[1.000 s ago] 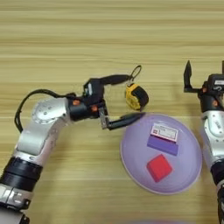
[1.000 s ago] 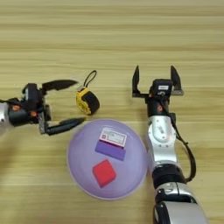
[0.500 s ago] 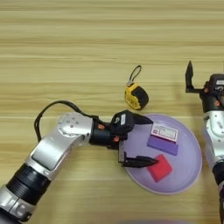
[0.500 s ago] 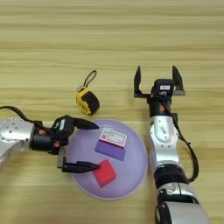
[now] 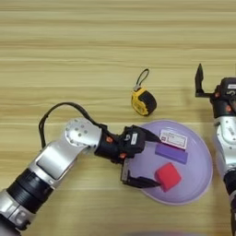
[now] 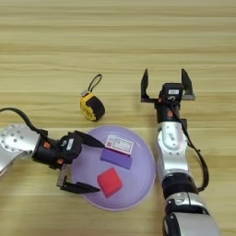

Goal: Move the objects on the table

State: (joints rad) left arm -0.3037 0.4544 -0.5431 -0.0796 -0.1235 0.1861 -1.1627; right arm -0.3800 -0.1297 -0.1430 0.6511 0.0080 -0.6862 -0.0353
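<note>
yellow tape measure [image 5: 144, 102] | on its side | black wrist loop

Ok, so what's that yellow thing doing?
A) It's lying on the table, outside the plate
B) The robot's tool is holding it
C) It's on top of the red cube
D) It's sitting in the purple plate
A: the yellow tape measure lies on the bare table, beyond the far rim of the lavender plate. The open left tool is over the plate, next to the red cube.
</note>
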